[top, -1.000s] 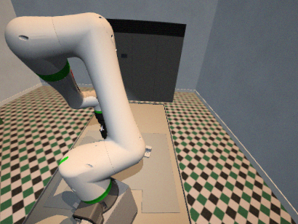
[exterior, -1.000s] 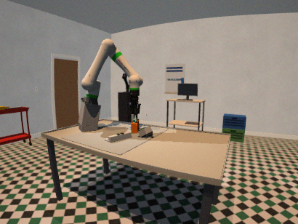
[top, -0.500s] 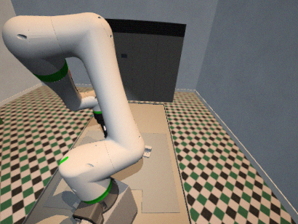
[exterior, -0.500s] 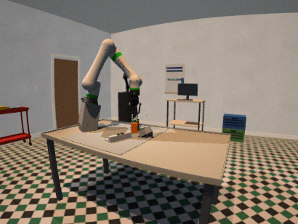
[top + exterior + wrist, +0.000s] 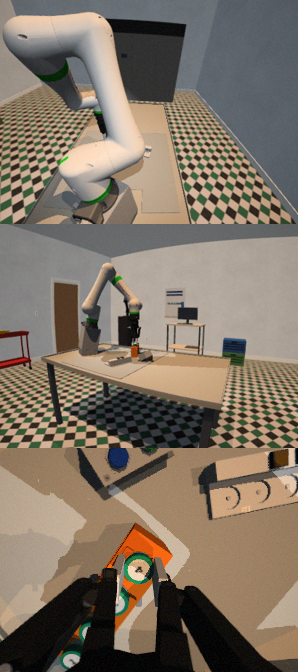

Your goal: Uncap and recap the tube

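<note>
Looking down from the top view, most of the picture is filled by the white arm (image 5: pixel 109 109), whose bulk hides the tubes and part of the gripper; a tan table (image 5: pixel 156 116) with a grey mat (image 5: pixel 160 174) is seen beneath it, and only a small pale corner of a tray (image 5: pixel 147 151) shows beside the elbow. From the exterior view, the arm is seen bent over the table (image 5: pixel 182 377), with the gripper (image 5: pixel 135 341) pointed straight down onto an orange tube holder (image 5: pixel 134 351); a long pale cap tray (image 5: pixel 118 361) lies just beside it, and a red cart (image 5: pixel 14 333) is set by the left wall near a brown door (image 5: pixel 66 316). In the wrist view the black fingers are shown open on either side of the green-rimmed white cap (image 5: pixel 138 569) at the far end of the orange holder (image 5: pixel 150 545) (the mark on its dot is too small to be read). Further caps (image 5: pixel 120 604) are lined up behind it in the holder, partly covered by the fingers. A blue key (image 5: pixel 118 456) on its console is seen at the top edge, and the cap tray (image 5: pixel 250 493), with round nests, lies well apart at the upper right.
</note>
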{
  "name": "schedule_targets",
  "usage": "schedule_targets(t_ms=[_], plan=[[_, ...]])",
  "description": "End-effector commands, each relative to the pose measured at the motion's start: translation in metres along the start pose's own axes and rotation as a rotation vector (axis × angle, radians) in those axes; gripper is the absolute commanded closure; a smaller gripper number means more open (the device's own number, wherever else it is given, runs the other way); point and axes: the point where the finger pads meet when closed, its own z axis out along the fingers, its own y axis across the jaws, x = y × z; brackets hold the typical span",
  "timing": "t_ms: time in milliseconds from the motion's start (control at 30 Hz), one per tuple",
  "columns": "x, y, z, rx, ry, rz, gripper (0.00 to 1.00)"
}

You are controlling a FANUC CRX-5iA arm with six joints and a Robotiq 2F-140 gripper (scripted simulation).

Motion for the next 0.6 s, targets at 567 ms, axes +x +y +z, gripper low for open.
schedule_targets(t_ms=[567], plan=[[0.0006, 0.0004, -0.0001, 0.005, -0.02, 0.323, 0.65]])
